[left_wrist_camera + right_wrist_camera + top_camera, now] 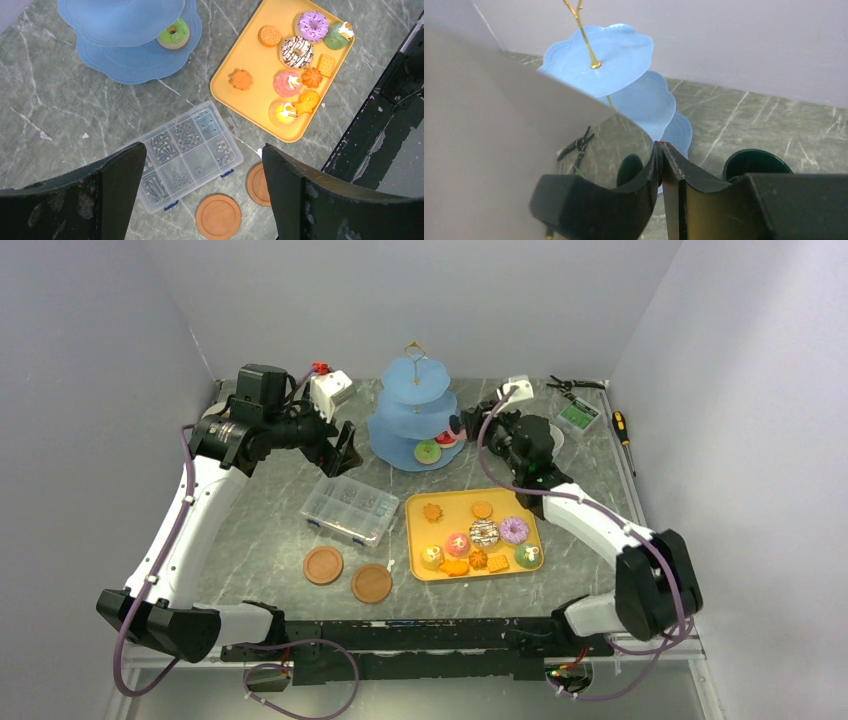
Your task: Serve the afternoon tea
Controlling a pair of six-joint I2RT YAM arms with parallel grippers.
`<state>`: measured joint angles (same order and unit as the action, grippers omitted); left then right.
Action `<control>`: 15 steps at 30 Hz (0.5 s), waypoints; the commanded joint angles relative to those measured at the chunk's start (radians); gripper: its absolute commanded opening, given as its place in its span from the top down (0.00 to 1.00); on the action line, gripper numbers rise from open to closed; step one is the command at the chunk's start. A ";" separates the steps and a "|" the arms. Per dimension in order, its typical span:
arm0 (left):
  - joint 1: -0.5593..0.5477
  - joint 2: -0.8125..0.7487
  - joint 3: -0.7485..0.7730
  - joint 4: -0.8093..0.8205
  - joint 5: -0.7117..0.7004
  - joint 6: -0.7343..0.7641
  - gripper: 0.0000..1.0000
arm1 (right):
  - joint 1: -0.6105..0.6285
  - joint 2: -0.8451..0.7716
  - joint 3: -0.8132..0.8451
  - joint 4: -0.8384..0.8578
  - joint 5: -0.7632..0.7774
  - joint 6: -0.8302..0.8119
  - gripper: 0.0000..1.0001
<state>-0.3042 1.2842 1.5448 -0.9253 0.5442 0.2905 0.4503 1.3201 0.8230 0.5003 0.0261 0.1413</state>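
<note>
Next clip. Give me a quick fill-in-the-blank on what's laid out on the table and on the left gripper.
1. The green doughnut lies on the ___ tier of the blue stand.
2. Most treats sit on a ___ tray.
3. ___ wooden coasters lie near the clear box.
4. The left gripper has its jaws ___.
Missing words: bottom; yellow; two; open.

The stand [400, 425] is standing at the rear centre of the table [270, 540], a doughnut [428, 451] lying on its bottom tier. The tray [457, 502] of cakes [484, 533] is lying before it, the compartment box [349, 508] to the tray's left, and two coasters [323, 565] before the box.
</note>
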 commanded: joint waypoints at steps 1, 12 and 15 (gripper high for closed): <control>0.002 -0.028 0.031 0.014 0.009 -0.005 0.08 | -0.028 0.098 0.117 0.147 -0.072 -0.004 0.65; 0.002 -0.019 0.029 0.016 0.004 0.011 0.08 | -0.053 0.311 0.271 0.211 -0.105 0.014 0.65; 0.002 -0.014 0.034 0.015 0.005 0.012 0.08 | -0.054 0.350 0.292 0.222 -0.109 0.016 0.65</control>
<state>-0.3042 1.2842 1.5448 -0.9253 0.5442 0.2935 0.4034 1.6417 1.0496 0.6151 -0.0616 0.1459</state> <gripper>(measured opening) 0.919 0.474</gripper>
